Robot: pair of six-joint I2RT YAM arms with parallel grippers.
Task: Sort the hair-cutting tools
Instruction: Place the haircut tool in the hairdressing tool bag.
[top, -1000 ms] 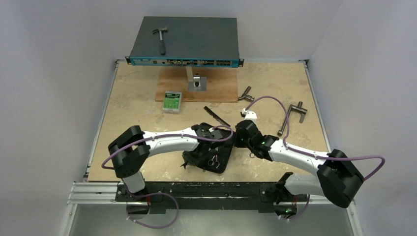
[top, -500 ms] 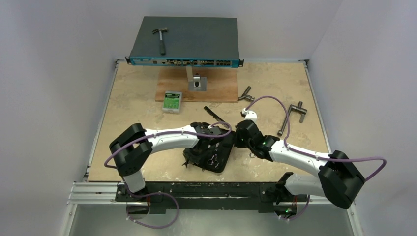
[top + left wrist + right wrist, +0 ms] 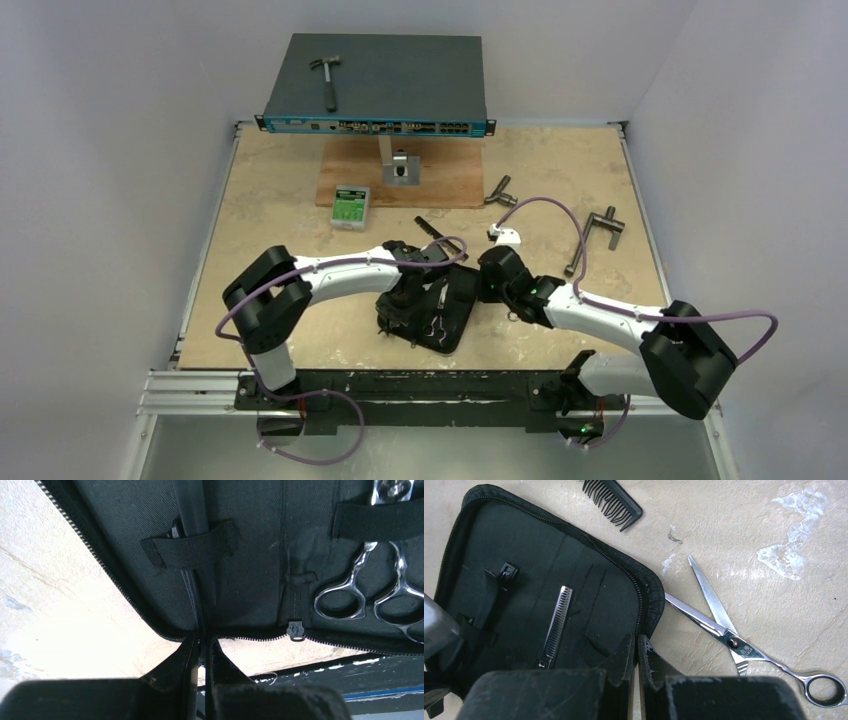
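Left fingers [image 3: 176, 666] pinch slim black tool [image 3: 191, 505], long axis straight ahead, threaded under elastic loop [image 3: 200, 547] of case [image 3: 250, 585]. Right fingers [image 3: 623, 660] closed on edge of case; loose scissors [image 3: 730, 641] on desk [image 3: 749, 530] just right of them.

Left arm [image 3: 340, 272]: stretches farther from its base, wrist now over the far half of the black case [image 3: 455, 325].
Right arm [image 3: 590, 310]: edges slightly left.
Comb [image 3: 425, 225]: now crossed near its middle by the left arm's cable.
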